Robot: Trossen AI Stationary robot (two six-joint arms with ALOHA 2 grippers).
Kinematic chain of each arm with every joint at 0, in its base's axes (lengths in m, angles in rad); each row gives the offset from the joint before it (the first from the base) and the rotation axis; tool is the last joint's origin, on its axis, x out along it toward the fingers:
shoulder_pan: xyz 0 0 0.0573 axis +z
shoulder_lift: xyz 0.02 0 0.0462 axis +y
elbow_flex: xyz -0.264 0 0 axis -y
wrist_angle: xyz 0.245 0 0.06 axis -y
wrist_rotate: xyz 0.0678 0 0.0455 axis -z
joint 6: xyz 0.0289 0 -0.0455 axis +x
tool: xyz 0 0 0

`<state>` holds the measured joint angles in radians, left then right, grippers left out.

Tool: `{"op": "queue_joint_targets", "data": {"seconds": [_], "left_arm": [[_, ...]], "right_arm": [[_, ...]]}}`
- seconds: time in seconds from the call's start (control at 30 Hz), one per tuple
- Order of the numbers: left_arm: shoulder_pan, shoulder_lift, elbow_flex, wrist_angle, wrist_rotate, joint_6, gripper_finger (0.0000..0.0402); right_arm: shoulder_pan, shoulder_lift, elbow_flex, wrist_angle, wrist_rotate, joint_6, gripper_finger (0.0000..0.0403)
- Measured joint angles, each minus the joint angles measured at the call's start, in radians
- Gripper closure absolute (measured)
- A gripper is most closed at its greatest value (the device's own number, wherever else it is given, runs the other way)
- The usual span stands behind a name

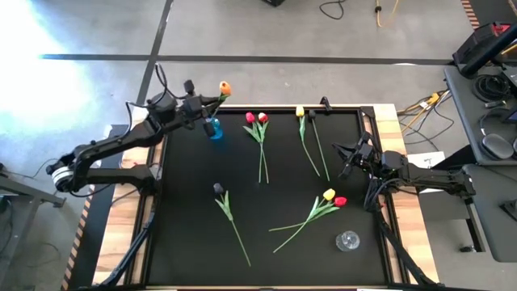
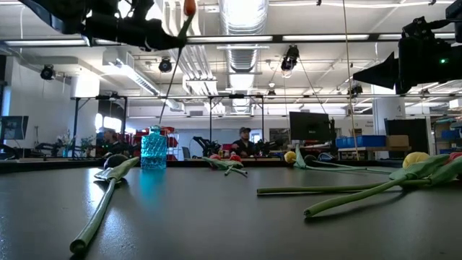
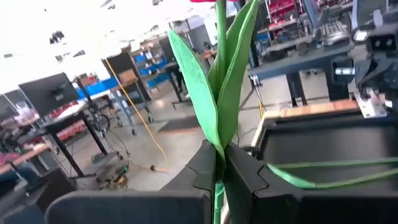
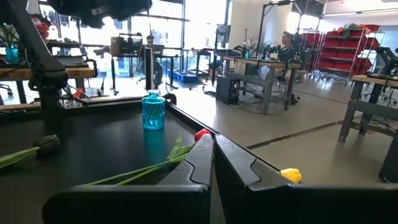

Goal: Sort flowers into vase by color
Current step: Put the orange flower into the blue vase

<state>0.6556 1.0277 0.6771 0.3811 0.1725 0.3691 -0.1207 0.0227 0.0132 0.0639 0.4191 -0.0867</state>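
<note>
Black desk; left hand above the blue vase near the far-left corner, clamped on an orange tulip; right hand closed, empty, at the right edge.

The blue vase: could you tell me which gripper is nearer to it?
Left. The left gripper hovers beside the blue vase, shut on the orange tulip; the right gripper waits, shut, across the table.

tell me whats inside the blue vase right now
Nothing shows inside the blue vase. The left gripper, shut on the orange tulip, holds it above the vase, and the stem's lower end cannot be traced, so whether it has entered the neck is unclear.
</note>
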Motion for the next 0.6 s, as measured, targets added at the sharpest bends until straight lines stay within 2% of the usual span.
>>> {"op": "queue_joint_targets", "data": {"seconds": [0.4,0.6], "left_arm": [[0.033,0.006,-0.023,0.013,-0.002,-0.021,0.0401],[0.058,0.005,-0.099,0.145,-0.005,-0.05,0.0401]], "right_arm": [[0.0,0.0,0.0,0.0,0.0,0.0,0.0394],[0.0,0.0,0.0,0.0,0.0,0.0,0.0394]]}}
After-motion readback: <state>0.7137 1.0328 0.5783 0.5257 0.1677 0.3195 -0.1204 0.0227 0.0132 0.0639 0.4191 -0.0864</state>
